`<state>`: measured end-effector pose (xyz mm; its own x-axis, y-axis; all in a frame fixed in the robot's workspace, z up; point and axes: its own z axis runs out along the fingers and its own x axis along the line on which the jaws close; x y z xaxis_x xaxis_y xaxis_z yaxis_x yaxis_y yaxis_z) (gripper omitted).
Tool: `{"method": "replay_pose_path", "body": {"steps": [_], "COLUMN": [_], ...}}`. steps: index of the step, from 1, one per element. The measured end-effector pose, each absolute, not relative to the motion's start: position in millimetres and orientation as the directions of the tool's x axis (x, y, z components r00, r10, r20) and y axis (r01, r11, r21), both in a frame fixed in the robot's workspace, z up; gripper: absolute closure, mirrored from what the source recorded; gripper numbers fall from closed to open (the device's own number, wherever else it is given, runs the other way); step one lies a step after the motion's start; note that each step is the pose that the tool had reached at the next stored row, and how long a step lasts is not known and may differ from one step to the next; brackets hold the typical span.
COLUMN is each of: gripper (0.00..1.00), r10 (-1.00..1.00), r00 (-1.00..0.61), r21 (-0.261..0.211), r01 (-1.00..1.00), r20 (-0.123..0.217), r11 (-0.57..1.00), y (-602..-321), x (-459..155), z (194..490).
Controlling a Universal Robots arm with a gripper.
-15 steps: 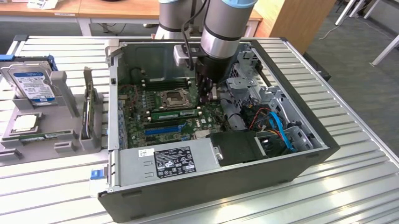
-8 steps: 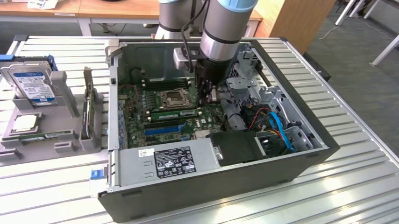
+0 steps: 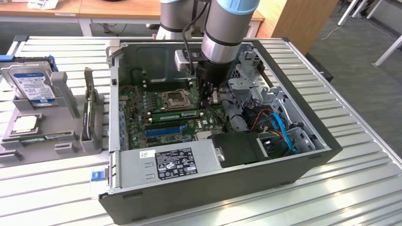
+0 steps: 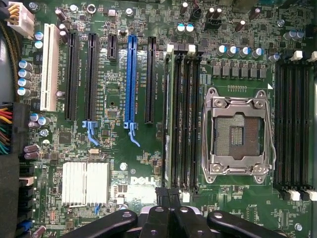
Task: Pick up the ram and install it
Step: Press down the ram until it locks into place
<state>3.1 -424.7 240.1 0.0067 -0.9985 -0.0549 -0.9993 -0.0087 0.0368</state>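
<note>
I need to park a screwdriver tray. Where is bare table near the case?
Bare slatted table lies on the exterior view's right of the case, and on the camera's side of the grey parts holder. Inside the case it is crowded: the arm, cables and motherboard.

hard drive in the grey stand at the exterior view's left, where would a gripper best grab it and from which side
Probably take the hard drive by its top edge, fingers across its thin body, one on the labelled face, one on the back. Come from above: it stands on edge, leaning back, its lower end down in the grey stand, so the top is the free part.
</note>
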Motion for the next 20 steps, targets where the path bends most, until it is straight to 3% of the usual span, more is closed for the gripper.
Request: {"method": "replay_pose_path", "body": {"steps": [20], "gripper": [0.90], "r10": [-0.998], "r00": [0.007], "r21": [0.037], "r01": [-0.999], "r20": [-0.055], "r11": [-0.009], "y": [-420.3], "x": [2.7], "z": [236.1]}}
